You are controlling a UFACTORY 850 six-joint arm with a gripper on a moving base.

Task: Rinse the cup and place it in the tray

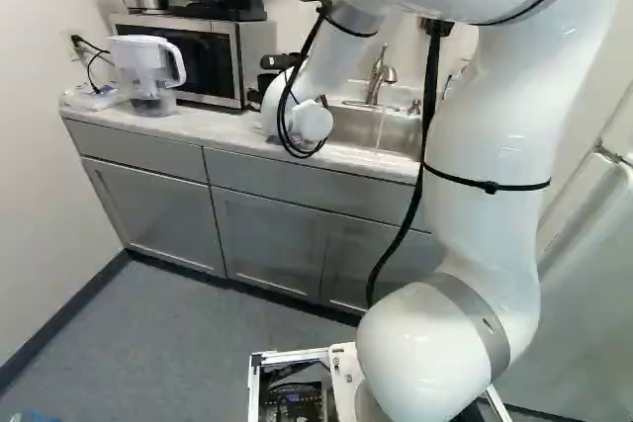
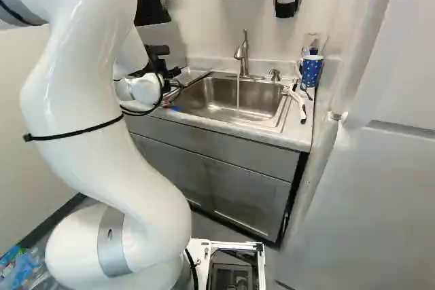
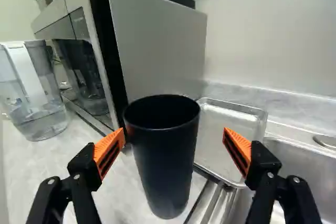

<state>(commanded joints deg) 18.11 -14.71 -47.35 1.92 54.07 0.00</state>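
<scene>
1. No text, label, brand, number or sign could be read in the left base view, the right base view or the wrist view.
</scene>
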